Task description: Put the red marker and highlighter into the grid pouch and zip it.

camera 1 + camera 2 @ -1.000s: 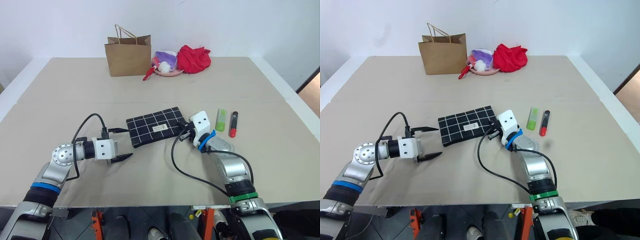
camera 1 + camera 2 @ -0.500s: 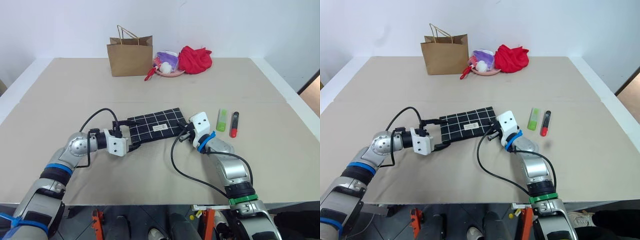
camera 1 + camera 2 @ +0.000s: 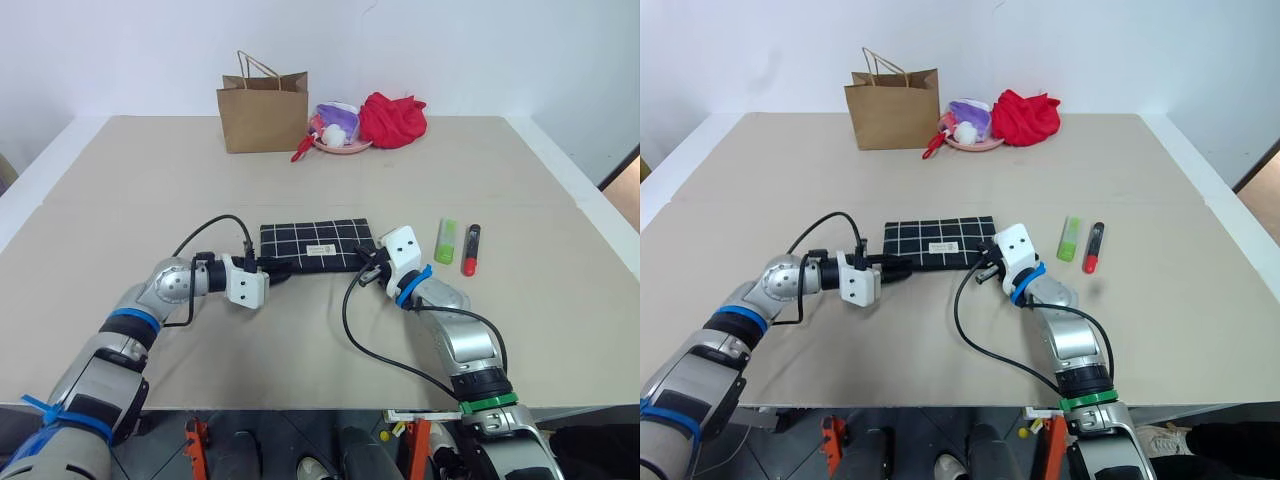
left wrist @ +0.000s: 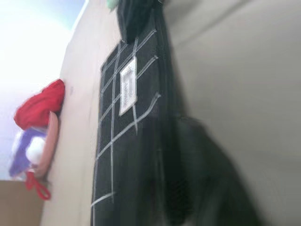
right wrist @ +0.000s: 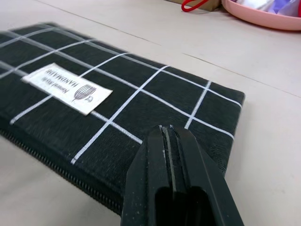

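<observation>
Nearest the robot, both forearms reach out low over the beige surface point(image 3: 120, 190) toward the grid pouch point(image 3: 315, 244). The pouch lies flat at mid-surface, its long axis running left to right, its zipper edge along the near side and its white label point(image 5: 68, 88) face up. The left gripper point(image 3: 278, 268) comes in from the left, pointing right and a little downward, its black fingers closed at the pouch's near left corner; whether they pinch fabric or the zipper cannot be made out. The right gripper point(image 5: 167, 136) points left and roughly level, its fingers pressed together with the pouch's thin edge between them, tips resting over the pouch's near right corner.

Just right of the right wrist lie the highlighter point(image 3: 444, 240) and the red marker point(image 3: 469, 249), side by side and slightly apart, each with its long axis running near to far, the marker's red end nearest.

At the far edge stand a brown paper bag point(image 3: 262, 111), a pink dish point(image 3: 340, 145) and a red cloth bundle point(image 3: 392, 117).
</observation>
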Controlling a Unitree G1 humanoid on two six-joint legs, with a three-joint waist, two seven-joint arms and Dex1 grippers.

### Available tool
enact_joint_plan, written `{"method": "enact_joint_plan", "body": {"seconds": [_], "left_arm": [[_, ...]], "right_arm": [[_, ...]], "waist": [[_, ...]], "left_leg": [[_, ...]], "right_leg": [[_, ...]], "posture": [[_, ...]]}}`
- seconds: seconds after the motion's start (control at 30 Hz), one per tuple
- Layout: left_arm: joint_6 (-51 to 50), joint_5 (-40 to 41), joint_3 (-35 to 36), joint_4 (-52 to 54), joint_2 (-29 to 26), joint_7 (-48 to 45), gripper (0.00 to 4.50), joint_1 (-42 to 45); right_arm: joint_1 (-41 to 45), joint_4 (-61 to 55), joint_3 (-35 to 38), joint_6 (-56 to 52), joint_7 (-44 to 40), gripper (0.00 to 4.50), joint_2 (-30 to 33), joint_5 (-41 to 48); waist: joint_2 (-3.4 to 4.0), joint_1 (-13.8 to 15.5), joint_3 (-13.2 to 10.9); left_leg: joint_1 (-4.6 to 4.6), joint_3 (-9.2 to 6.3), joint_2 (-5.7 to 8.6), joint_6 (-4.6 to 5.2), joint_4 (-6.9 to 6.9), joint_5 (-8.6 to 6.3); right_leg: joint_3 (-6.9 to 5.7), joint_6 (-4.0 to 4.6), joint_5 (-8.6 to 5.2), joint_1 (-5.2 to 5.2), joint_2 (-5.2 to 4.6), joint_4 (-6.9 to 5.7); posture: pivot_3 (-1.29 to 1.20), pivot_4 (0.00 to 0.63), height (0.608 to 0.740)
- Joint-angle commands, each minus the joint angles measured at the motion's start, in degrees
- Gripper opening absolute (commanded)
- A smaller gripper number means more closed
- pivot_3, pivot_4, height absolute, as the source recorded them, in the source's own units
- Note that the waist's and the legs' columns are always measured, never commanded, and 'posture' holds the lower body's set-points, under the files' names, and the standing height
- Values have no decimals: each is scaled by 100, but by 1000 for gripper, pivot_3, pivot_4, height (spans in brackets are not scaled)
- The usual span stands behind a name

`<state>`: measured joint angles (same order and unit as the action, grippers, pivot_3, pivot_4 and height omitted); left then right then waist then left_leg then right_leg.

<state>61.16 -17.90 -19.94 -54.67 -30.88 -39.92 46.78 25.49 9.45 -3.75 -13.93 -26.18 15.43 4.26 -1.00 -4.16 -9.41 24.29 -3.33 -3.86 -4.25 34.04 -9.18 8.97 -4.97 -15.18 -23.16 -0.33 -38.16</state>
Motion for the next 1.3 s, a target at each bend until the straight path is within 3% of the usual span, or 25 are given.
{"method": "enact_joint_plan", "body": {"seconds": [0.03,0.3,0.43,0.53,0.63,0.73,0.87,1.03,1.3], "left_arm": [[46,-178,-124,-305,-35,-1,21,2],[-117,668,95,-162,36,-620,21,-8],[-1039,1818,196,868,85,-1661,21,-437],[-1877,2110,274,1696,26,-1871,21,-768],[-3204,2305,401,2938,-49,-1772,0,-1290],[-4250,2322,547,3812,-41,-1509,0,-1639],[-5265,2488,774,4498,71,-1221,0,-1842],[-5834,2722,967,5118,180,-1125,0,-1941],[-5900,2720,998,5347,248,-1182,0,-2069]], "right_arm": [[13,-279,38,15,-18,0,15,47],[-58,-396,69,55,-15,0,43,57],[-112,-795,113,170,-94,0,151,96],[-168,-1147,176,90,-144,0,249,168],[-346,-1888,487,-338,-120,1090,451,407],[-596,-2519,789,-795,-98,2653,721,589],[-1089,-3166,1355,-1391,-27,4395,958,982],[-1821,-3370,1463,-1577,-123,4395,1090,1125],[-1470,-3000,1019,-1548,35,4395,726,1119]], "waist": [[3,-3,2],[5,-8,1],[8,-13,-1],[8,-14,-3],[13,-14,-6],[12,-6,-6],[11,-4,-7],[9,-14,-7],[10,-61,-9]], "left_leg": [[-1,0,0,0,-1,0],[0,-1,0,3,-2,3],[9,0,0,2,-13,2],[16,-2,0,5,-23,1],[19,-8,0,9,-28,-2],[23,-15,0,9,-28,-3],[18,-22,0,9,-22,-2],[15,-22,2,8,-9,0],[7,-21,2,9,-7,2]], "right_leg": [[0,0,0,0,0,0],[0,-1,2,-3,1,-2],[0,-1,-7,-12,0,-1],[0,2,-16,-20,0,-1],[-5,6,-23,-19,0,-2],[-8,8,-25,-18,-1,-2],[-17,10,-26,-14,0,-2],[-15,9,-24,-4,-1,-2],[-14,13,-14,-3,0,-2]], "posture": [[0,150,740],[0,150,740],[0,150,740],[0,150,740],[0,150,740],[0,150,740],[0,150,740],[0,150,740],[0,150,740]]}}
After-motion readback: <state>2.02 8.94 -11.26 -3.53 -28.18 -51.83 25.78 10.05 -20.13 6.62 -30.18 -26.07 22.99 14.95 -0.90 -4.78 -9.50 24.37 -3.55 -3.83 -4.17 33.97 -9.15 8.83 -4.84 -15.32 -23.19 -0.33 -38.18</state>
